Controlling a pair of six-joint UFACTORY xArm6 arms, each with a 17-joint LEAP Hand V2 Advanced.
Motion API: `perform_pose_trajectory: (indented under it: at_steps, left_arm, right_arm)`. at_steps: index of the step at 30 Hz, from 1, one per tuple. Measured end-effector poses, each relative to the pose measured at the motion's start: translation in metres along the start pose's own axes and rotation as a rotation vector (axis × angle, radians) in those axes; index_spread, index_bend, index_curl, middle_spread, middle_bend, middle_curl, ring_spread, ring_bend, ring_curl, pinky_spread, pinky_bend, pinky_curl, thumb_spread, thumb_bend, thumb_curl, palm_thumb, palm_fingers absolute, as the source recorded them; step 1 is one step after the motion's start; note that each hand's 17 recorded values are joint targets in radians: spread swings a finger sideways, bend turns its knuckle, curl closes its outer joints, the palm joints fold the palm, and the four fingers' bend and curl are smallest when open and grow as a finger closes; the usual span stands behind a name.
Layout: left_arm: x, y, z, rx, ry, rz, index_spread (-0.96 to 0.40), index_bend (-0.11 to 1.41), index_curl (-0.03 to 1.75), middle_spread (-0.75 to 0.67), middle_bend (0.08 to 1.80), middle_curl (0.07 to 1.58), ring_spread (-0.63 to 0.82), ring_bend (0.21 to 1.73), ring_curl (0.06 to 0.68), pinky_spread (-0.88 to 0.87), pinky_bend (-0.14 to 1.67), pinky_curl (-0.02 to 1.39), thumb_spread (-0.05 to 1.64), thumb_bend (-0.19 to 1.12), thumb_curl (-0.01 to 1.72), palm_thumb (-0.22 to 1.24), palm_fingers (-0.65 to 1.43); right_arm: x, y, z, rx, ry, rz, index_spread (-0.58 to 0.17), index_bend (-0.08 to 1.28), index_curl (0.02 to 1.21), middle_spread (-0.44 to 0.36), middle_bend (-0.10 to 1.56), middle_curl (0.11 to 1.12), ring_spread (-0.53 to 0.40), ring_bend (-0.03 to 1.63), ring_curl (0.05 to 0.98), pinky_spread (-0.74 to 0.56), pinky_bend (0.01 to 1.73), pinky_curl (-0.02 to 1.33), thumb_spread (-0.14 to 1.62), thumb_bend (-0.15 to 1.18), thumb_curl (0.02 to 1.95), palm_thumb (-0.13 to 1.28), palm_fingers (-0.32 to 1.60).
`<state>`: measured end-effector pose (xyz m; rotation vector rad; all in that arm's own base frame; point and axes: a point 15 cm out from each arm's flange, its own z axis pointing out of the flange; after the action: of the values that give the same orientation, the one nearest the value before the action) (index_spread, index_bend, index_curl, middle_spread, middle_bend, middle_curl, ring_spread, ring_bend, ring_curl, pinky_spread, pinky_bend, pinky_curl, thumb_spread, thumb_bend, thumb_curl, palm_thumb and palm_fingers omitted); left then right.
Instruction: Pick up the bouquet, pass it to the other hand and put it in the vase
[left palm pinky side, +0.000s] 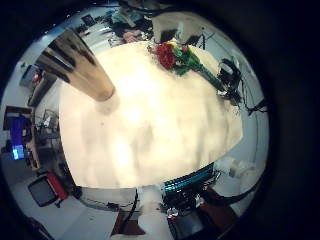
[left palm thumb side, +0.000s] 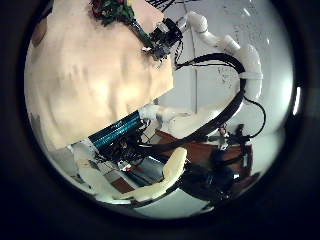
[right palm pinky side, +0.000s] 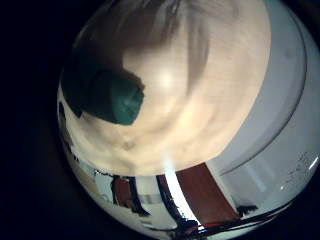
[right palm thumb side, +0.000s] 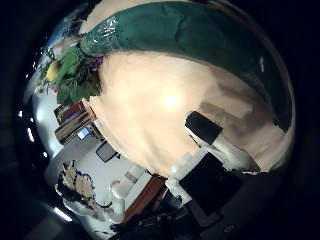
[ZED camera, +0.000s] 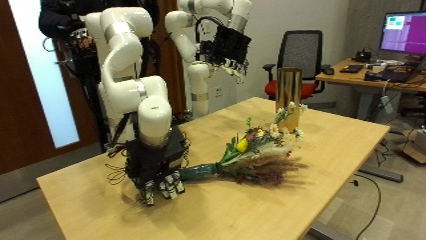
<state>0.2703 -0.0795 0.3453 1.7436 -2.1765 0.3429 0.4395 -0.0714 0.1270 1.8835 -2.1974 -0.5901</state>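
Outside view: my right hand (ZED camera: 159, 178) hangs over the bouquet (ZED camera: 253, 158) stem on the table (ZED camera: 340, 150), fingers relaxed; left hand (ZED camera: 229, 50) waits aloft, loose. Next I must clasp the stem.

An office: desk (ZED camera: 377, 80), swivel chair (ZED camera: 304, 52) and lit monitor (ZED camera: 404, 31).

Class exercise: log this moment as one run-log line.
right hand: low over green-wrapped bouquet stem, grip unclear | left hand: raised, empty | bouquet: lying on wooden table | tall gold vase: upright, empty
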Motion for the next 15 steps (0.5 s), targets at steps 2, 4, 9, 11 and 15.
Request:
perform_pose_trajectory:
  at_steps: [2,4,9,11,15]
  left_arm:
    - [0.000,0.000,0.000,0.000,0.000,0.002,0.31,0.17,0.31,0.54,0.18,0.26,0.65,0.41,0.217,0.59,0.21,0.32,0.75,-0.04,0.33,0.20,-0.02]
    - [0.000,0.000,0.000,0.000,0.000,0.002,0.31,0.17,0.31,0.54,0.18,0.26,0.65,0.41,0.217,0.59,0.21,0.32,0.75,-0.04,0.33,0.20,-0.02]
    - [-0.001,0.000,-0.001,0.003,0.000,-0.002,0.31,0.17,0.31,0.54,0.18,0.26,0.65,0.40,0.215,0.59,0.21,0.32,0.75,-0.04,0.33,0.20,-0.02]
    - [-0.001,0.000,-0.001,0.003,0.000,-0.002,0.31,0.17,0.31,0.54,0.18,0.26,0.65,0.40,0.215,0.59,0.21,0.32,0.75,-0.04,0.33,0.20,-0.02]
    - [-0.001,0.000,0.000,0.002,0.000,-0.003,0.31,0.17,0.31,0.54,0.18,0.26,0.65,0.40,0.214,0.59,0.21,0.32,0.75,-0.04,0.33,0.20,-0.02]
  right_arm:
    - [0.000,0.000,0.001,-0.001,0.000,0.002,-0.155,0.17,0.28,0.035,0.37,0.36,0.013,0.66,0.196,0.23,0.35,0.27,1.03,-0.02,0.39,0.69,0.32]
    - [0.000,0.000,0.000,0.000,0.000,0.002,-0.151,0.16,0.28,0.029,0.38,0.36,0.000,0.66,0.196,0.23,0.35,0.26,1.03,-0.02,0.39,0.70,0.33]
    - [0.001,0.000,-0.001,0.003,-0.001,0.004,-0.151,0.17,0.29,0.020,0.42,0.37,-0.035,0.70,0.201,0.20,0.32,0.25,1.02,-0.02,0.40,0.72,0.40]
    - [0.000,0.000,-0.004,0.009,0.000,0.002,-0.169,0.19,0.30,-0.023,0.51,0.40,-0.102,0.78,0.211,0.16,0.27,0.22,1.02,-0.02,0.40,0.73,0.55]
    - [-0.003,0.000,-0.011,0.029,0.004,-0.003,-0.223,0.19,0.33,-0.103,0.60,0.45,-0.205,0.88,0.247,0.03,0.26,0.21,1.02,-0.02,0.40,0.76,0.72]
